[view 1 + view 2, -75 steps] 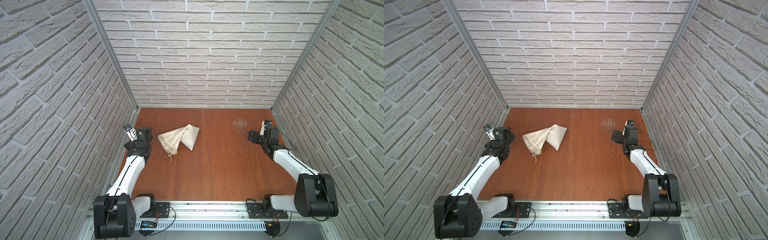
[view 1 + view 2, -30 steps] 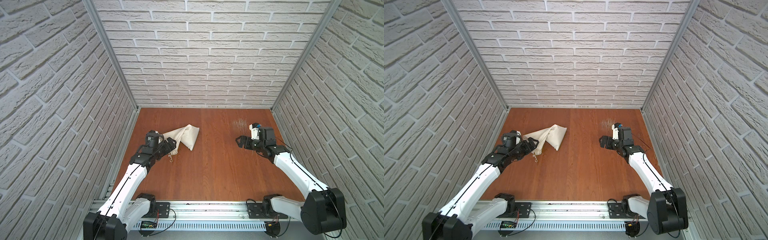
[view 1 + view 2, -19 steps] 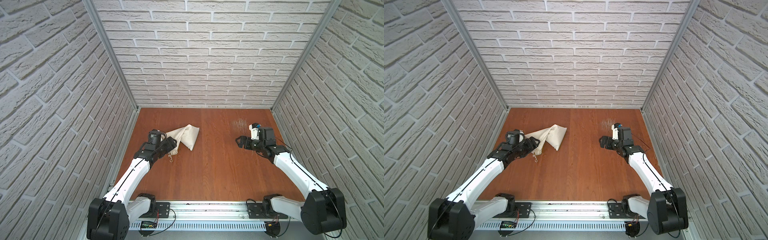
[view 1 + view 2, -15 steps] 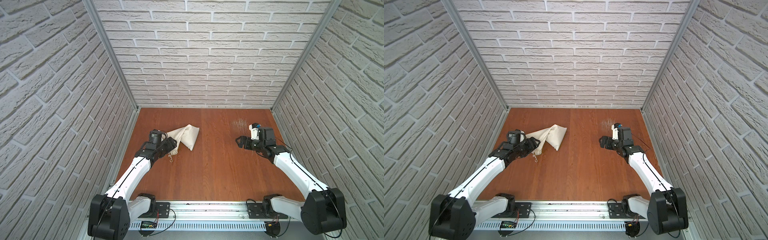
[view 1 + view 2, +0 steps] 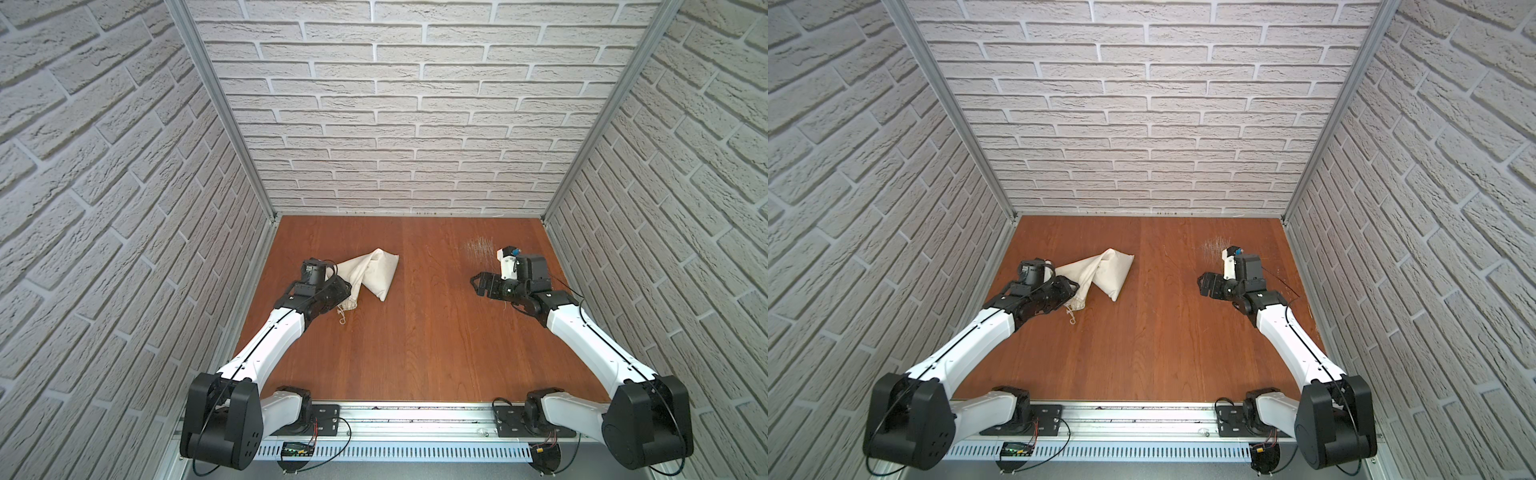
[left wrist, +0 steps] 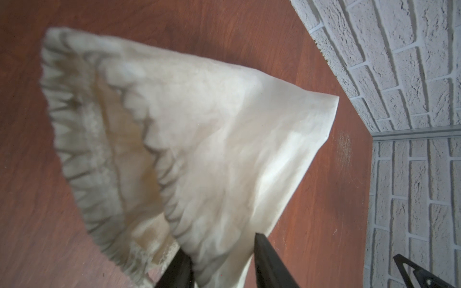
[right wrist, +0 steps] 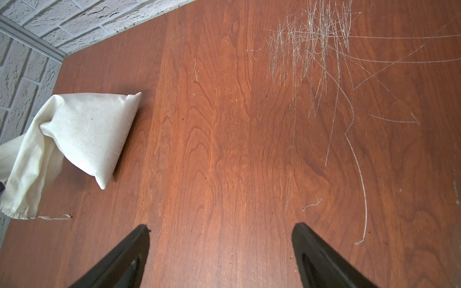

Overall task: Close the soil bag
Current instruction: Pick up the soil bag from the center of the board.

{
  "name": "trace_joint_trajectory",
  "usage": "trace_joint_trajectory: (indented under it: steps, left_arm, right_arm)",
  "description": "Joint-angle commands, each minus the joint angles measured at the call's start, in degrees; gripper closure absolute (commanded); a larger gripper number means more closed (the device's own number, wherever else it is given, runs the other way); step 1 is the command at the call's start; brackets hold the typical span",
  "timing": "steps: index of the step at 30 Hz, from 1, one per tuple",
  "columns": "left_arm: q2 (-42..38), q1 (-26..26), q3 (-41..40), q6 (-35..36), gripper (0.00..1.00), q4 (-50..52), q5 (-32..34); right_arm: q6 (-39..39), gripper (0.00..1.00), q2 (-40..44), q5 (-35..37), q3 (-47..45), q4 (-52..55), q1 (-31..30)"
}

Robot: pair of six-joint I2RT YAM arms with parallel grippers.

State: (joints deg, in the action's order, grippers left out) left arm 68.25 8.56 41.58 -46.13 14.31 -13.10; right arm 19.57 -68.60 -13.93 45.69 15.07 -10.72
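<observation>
We see the soil bag [image 5: 376, 273] left of centre in a top view, left gripper [image 6: 220, 245] straddling cloth by its gathered hem [image 6: 82, 139] (can't tell if it's pinched), right gripper [image 7: 221, 225] wide open.

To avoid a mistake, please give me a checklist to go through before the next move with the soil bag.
1. Soil bag cloth inside the left gripper: ok.
2. Grip firm: cannot tell.
3. Bag mouth closed: not ok, it gapes.
4. Cord lying free on the table: ok.
5. Right gripper open: ok.
6. Right gripper near the cord: not ok, far away.
</observation>
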Motion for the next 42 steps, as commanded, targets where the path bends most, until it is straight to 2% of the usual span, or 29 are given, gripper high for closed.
trace_joint_trajectory:
  steps: [1, 7, 17, 26, 34, 42]
  left_arm:
    - [0.5, 0.1, 1.9, 0.3, 0.75, -2.7, -0.3]
    - [1.6, 0.1, 4.3, 0.8, 1.0, -1.3, -0.5]
    - [4.7, 0.2, 11.5, 3.9, 1.0, 1.1, -4.5]
    - [9.1, 0.9, 21.7, 5.3, 1.0, 3.6, -8.0]
    - [13.3, 5.3, 34.7, 7.6, 1.0, 9.7, -8.2]
    - [14.8, 8.8, 42.5, 8.5, 1.0, 13.8, -8.6]
  right_arm:
    - [0.0, 0.08, 0.2, -0.2, 1.4, -0.5, -0.9]
    - [-0.1, 0.08, 0.1, 0.0, 1.7, 0.0, -1.1]
    - [1.8, 0.08, 1.3, -0.9, 2.8, 1.9, -1.5]
    - [2.0, 0.08, 3.4, -1.5, 5.6, 5.3, -1.7]
    - [4.5, 0.09, 4.3, -3.9, 4.9, 3.5, -2.1]
    - [5.3, 0.09, 5.9, -4.9, 4.5, 3.2, -2.9]
